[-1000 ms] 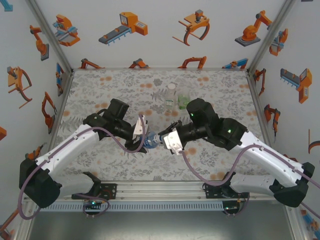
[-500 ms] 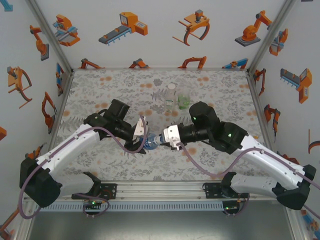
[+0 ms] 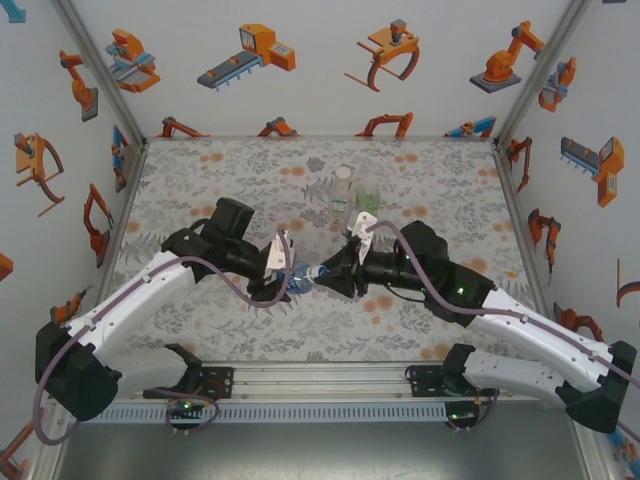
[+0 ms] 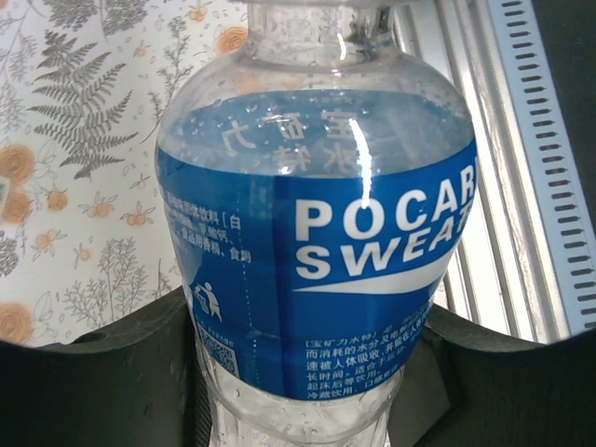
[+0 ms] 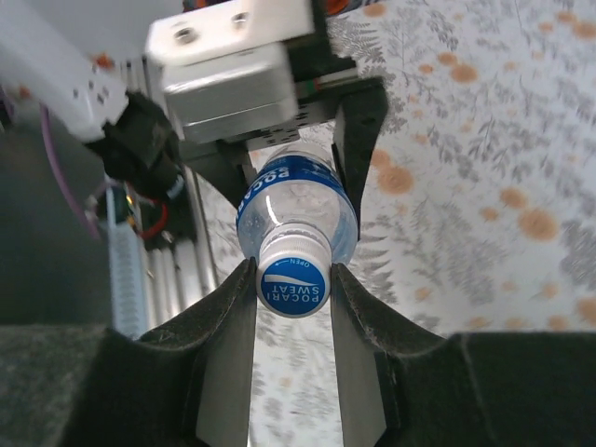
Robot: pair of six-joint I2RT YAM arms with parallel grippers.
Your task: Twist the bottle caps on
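The blue-label bottle (image 4: 317,233) (image 3: 303,277) lies nearly level above the table, and my left gripper (image 4: 309,396) (image 3: 290,276) is shut round its lower body. On its neck sits a whitish cap with a blue printed top (image 5: 293,279). My right gripper (image 5: 292,281) (image 3: 323,274) is shut on that cap, one finger pressed against each side. Behind the cap, the right wrist view shows the bottle's shoulder (image 5: 300,200) and the left gripper's dark fingers (image 5: 359,121). The white-and-green-label bottle (image 3: 343,196) and the green-tinted bottle (image 3: 366,202) stand upright farther back.
The flower-patterned table mat (image 3: 220,170) stretches to the walls on the left, back and right. A metal rail (image 3: 320,378) with both arm bases runs along the near edge. Both arms meet at the table's middle, just in front of the two standing bottles.
My right wrist has rolled, and its white connector has swung from the near side to the top. The right arm has shifted slightly. The left gripper and bottle have stayed in place.
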